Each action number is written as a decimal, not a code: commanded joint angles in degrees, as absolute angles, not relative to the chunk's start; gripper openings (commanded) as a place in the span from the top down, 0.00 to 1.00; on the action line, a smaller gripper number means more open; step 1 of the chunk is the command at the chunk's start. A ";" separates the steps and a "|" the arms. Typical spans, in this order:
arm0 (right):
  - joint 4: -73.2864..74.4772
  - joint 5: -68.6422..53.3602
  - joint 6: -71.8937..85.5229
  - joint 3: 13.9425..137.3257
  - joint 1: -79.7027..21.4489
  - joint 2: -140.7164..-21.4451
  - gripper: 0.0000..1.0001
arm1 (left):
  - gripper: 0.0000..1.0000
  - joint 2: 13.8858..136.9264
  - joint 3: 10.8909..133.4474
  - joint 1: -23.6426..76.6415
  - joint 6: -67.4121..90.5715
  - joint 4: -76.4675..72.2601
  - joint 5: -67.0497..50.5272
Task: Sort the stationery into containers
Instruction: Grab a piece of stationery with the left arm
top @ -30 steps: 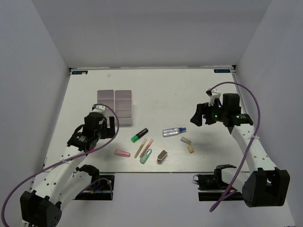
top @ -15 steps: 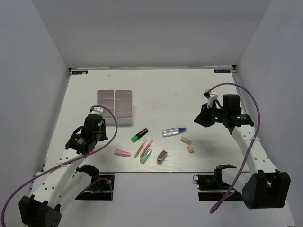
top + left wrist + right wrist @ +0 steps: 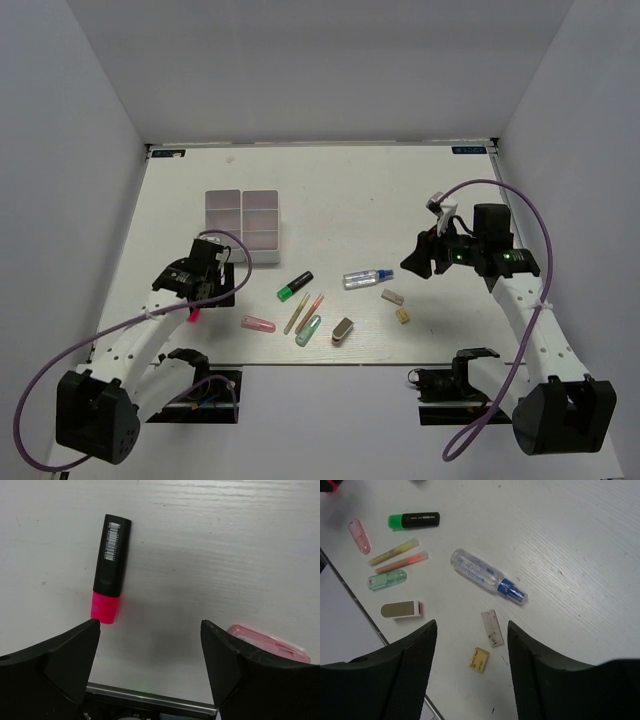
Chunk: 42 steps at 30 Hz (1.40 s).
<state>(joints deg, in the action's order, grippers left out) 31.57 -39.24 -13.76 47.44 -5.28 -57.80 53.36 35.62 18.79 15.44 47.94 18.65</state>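
The stationery lies in a loose cluster at the table's front middle. It includes a green highlighter [image 3: 295, 286] [image 3: 415, 520], a clear blue-capped bottle [image 3: 367, 278] [image 3: 487, 576] and a pink capsule [image 3: 257, 323] [image 3: 360, 536]. With them are a yellow pen [image 3: 394, 552], a pink pen [image 3: 402, 563], a teal tube [image 3: 387, 579], a grey block [image 3: 492, 628] and a tan block [image 3: 479, 660]. The white divided container [image 3: 243, 225] stands at the back left. My left gripper [image 3: 205, 290] [image 3: 150, 630] hangs open over bare table, between a black pink-capped highlighter [image 3: 110, 570] and the capsule [image 3: 270, 642]. My right gripper [image 3: 415, 262] [image 3: 472, 630] is open above the grey and tan blocks, holding nothing.
A rounded grey-and-white piece [image 3: 402, 610] lies near the teal tube. The table's front edge [image 3: 150, 697] runs just below my left fingers. White walls close in the table on three sides.
Both grippers narrowed but stayed open. My left wrist swung from facing the container toward the front edge, over the pink-capped highlighter. My right gripper rose slightly.
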 commanded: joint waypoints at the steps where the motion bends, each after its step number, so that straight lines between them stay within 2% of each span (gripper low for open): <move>1: 29.45 -44.73 -18.89 45.46 -5.45 -54.41 0.39 | 0.09 55.19 35.16 13.39 12.93 46.06 15.05; 2: 27.88 -45.26 -19.42 44.57 -5.54 -53.88 0.39 | 0.14 55.98 34.98 11.97 12.57 45.45 13.90; 4: 25.24 -45.18 -19.60 42.38 -5.71 -51.35 0.39 | 0.14 56.69 34.54 6.18 12.31 42.65 8.72; 8: 25.31 -44.56 -20.12 41.75 -5.37 -49.84 0.39 | 0.14 59.49 33.31 0.70 11.08 37.19 2.21; 9: 24.96 -44.30 -20.30 42.10 -5.54 -49.92 0.39 | 0.15 60.28 33.48 -3.56 10.99 37.35 1.15; 14: 25.49 -43.68 -21.00 42.01 -5.62 -50.27 0.39 | 0.19 65.91 33.49 -5.10 9.41 34.01 -2.72; 20: 25.40 -43.68 -21.09 42.27 -5.54 -50.36 0.39 | 0.27 68.90 33.14 -5.01 7.03 34.10 2.19; 22: 25.40 -43.94 -20.74 42.28 -5.36 -50.53 0.39 | 0.32 69.26 32.78 -4.49 6.07 34.01 6.32; 24: 25.23 -44.38 -20.39 42.19 -5.19 -50.45 0.39 | 0.32 70.22 32.70 -3.17 5.45 34.36 10.96; 27: 24.96 -44.39 -20.30 42.10 -5.19 -50.27 0.39 | 0.37 71.63 32.61 -0.97 4.75 35.16 15.89; 28: 25.05 -44.38 -20.04 42.10 -5.19 -50.19 0.39 | 0.42 71.80 32.61 -0.79 4.92 35.24 16.87; 31: 25.05 -44.38 -19.95 42.10 -5.19 -49.75 0.39 | 0.45 73.12 32.87 -0.18 5.27 35.42 18.28; 34: 24.79 -44.74 -19.69 41.75 -5.01 -49.22 0.39 | 0.55 74.70 33.22 -0.26 5.80 36.55 19.33; 37: 24.61 -45.09 -19.51 41.49 -5.10 -48.95 0.39 | 0.82 75.94 34.19 1.84 6.59 37.00 20.03; 38: 24.70 -45.09 -19.51 41.57 -4.92 -49.22 0.39 | 0.99 76.02 34.54 2.11 7.20 37.44 20.21; 42: 24.70 -45.61 -19.25 41.48 -5.10 -48.78 0.39 | 1.00 73.13 36.55 2.29 9.14 40.33 19.52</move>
<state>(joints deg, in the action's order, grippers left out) 26.68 -43.90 -19.77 41.71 -5.26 -49.80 74.65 35.31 1.96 7.05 36.36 19.40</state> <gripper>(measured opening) 0.611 0.387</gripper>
